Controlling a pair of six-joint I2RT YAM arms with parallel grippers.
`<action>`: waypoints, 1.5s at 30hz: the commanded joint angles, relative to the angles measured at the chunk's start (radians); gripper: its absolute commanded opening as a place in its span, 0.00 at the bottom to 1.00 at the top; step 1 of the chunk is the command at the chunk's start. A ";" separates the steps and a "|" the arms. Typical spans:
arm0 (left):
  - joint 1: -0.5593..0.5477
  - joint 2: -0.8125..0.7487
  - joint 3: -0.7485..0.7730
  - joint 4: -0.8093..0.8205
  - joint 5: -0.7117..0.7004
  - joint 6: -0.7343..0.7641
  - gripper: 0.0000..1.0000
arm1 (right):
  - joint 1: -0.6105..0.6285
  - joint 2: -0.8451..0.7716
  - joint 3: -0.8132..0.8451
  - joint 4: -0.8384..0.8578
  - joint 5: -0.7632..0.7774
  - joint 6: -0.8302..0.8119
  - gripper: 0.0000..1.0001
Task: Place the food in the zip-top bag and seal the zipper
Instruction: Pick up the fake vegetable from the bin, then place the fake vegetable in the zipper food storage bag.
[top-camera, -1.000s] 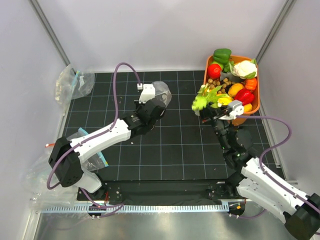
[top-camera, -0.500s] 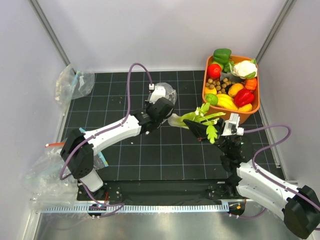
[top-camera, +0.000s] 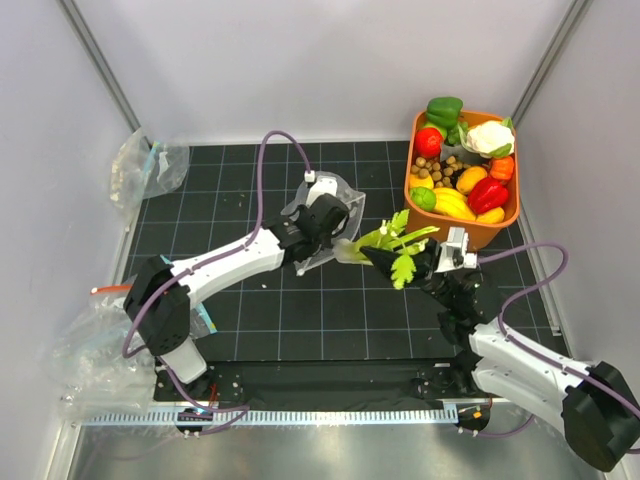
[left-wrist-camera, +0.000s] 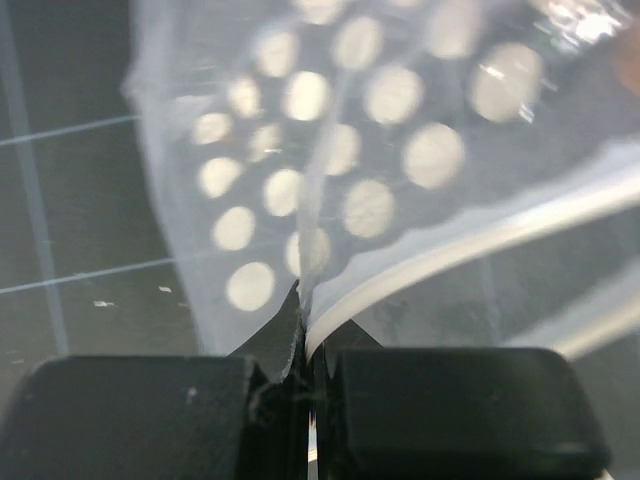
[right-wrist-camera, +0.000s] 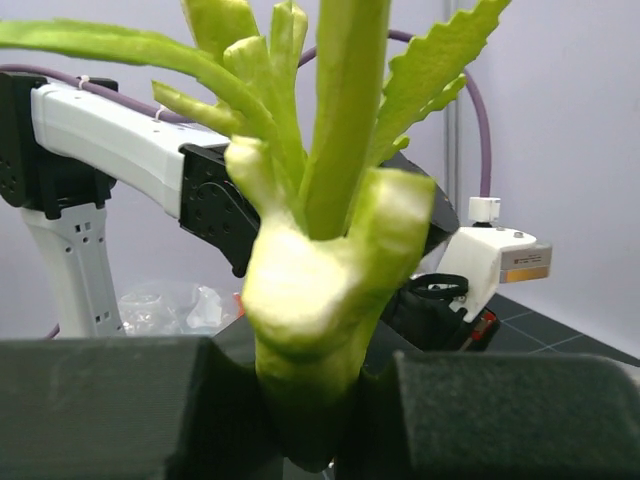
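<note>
My left gripper (top-camera: 318, 228) is shut on the mouth edge of the clear zip-top bag (top-camera: 328, 196) with white dots, holding it at mid-table. Up close, the dotted bag (left-wrist-camera: 330, 150) fans out above the left gripper (left-wrist-camera: 305, 335), and its pale zipper (left-wrist-camera: 480, 235) curves off to the right. My right gripper (top-camera: 418, 262) is shut on the celery (top-camera: 385, 242); its pale base points left and lies close to the bag. In the right wrist view the celery (right-wrist-camera: 320, 270) stands pinched in the right gripper (right-wrist-camera: 312, 405). Two red toy vegetables (top-camera: 488, 192) (top-camera: 429, 141) lie in the basket.
An orange basket (top-camera: 507, 216) of mixed toy produce stands at the back right. Another clear bag (top-camera: 150, 165) lies at the back left, and more crumpled plastic (top-camera: 85, 350) sits by the left arm's base. Grey walls close in both sides.
My right gripper has carried the celery from the basket leftward and down to the bag. My left gripper has shifted the bag slightly right and toward the front.
</note>
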 joint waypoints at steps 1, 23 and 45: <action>-0.006 -0.070 -0.013 0.079 0.196 -0.027 0.00 | 0.005 -0.045 -0.002 0.290 0.085 -0.037 0.01; -0.018 -0.146 0.006 0.140 0.679 -0.030 0.00 | 0.005 -0.034 -0.063 0.269 0.198 -0.263 0.01; 0.023 -0.134 0.050 0.057 0.920 -0.121 0.00 | 0.005 -0.013 0.086 -0.402 0.303 -0.530 0.01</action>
